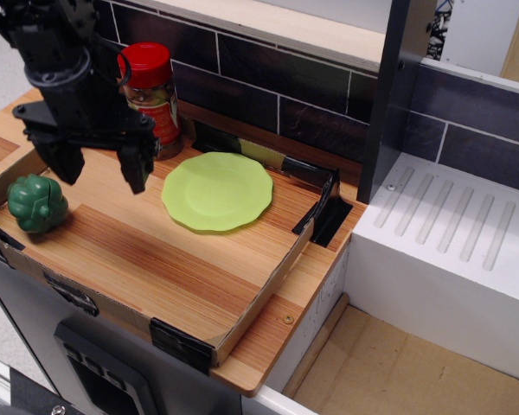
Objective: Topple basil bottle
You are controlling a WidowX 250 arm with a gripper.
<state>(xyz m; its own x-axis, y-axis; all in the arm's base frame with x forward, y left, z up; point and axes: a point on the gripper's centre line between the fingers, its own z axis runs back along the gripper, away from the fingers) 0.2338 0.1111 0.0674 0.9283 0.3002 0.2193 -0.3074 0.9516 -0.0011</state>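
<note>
So the basil bottle is standing upright at the back of the wooden worktop, right up near the dark tiled wall, red cap on top. It's not toppled yet, so the job is basically all ahead.

The gripper hangs just in front of the bottle, slightly to its left from where I'm standing, jaws spread wide with nothing between them. My guess is it's open like that because it doesn't need to grab anything here, just a shove with one finger or the side of the arm would do. The black arm body overlaps part of the label, so I honestly can't tell if it's already touching the jar or only close to it.

A light green plate sits just beside the bottle toward the front right, which is probably where the jar lands if it gets pushed that way. A push toward the wall wouldn't do much, there's barely room behind it.

The green toy vegetable is off by the near left edge, well apart from the bottle and out of the way.
</note>
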